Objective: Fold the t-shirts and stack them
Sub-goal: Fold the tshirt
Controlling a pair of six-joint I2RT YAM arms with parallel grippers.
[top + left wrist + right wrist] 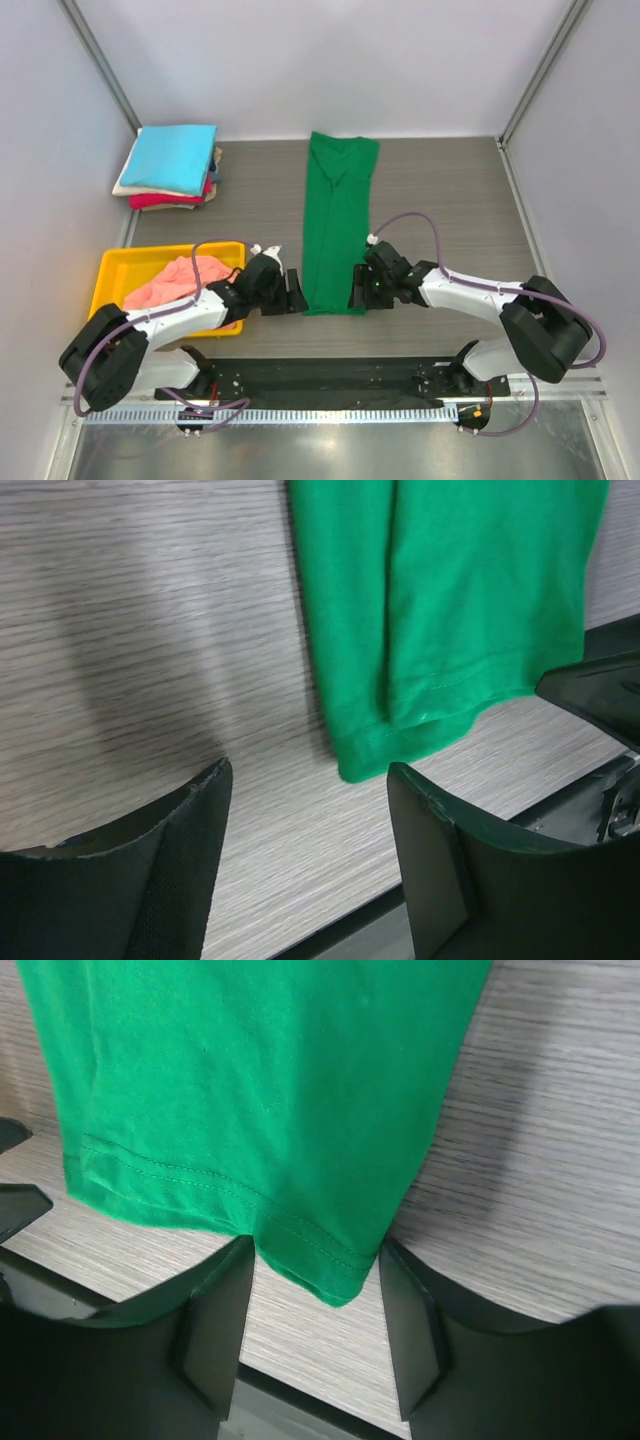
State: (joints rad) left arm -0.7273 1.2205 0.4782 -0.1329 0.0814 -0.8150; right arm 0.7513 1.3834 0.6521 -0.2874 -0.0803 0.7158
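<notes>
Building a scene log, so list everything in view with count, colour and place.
green t-shirt: one, bright green, long folded strip, table centre.
folded t-shirts: one stack, sky-blue over cream and red, far-left corner.
crumpled t-shirt: one, salmon-pink, in the tray.
tray: one, yellow, near left.
table: one, grey wood-grain.
left gripper: one, black, fingers open, beside green t-shirt's near-left corner.
right gripper: one, black, fingers open, at its near-right corner.
</notes>
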